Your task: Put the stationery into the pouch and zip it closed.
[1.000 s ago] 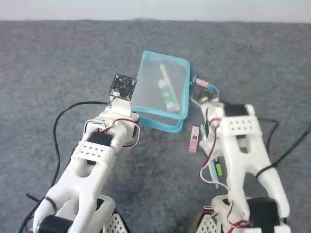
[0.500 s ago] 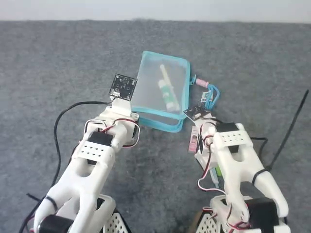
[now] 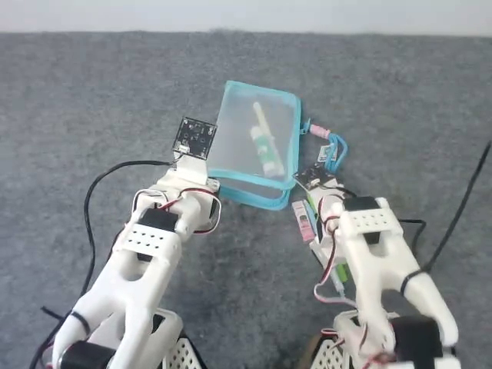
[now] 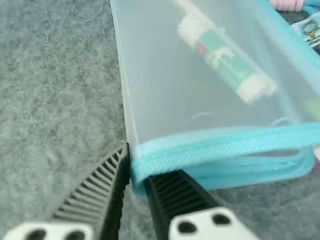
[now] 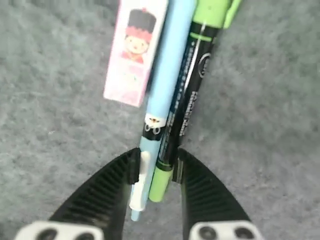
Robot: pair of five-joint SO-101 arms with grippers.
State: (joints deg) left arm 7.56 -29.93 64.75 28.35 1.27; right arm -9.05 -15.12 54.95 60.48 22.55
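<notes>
Pouch (image 3: pixel 234 138), translucent with teal trim, lies on your grey worktop (image 3: pixel 92 92) with a green-and-white glue stick (image 3: pixel 266 147) inside. Your left end effector (image 4: pixel 136 182) pinches its corner. Your right end effector (image 5: pixel 154 172) clamps a blue pen (image 5: pixel 165 85) and a green marker (image 5: pixel 192 85), with a pink eraser (image 5: pixel 135 55) alongside.

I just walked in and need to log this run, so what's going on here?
Stationery is being packed into a teal pouch. The left tool pinches the pouch's edge, and a glue stick already lies inside. The right tool is closed around two pens, one blue and one green, with a pink eraser lying beside them. The pouch's mouth looks open, not yet zipped.
</notes>
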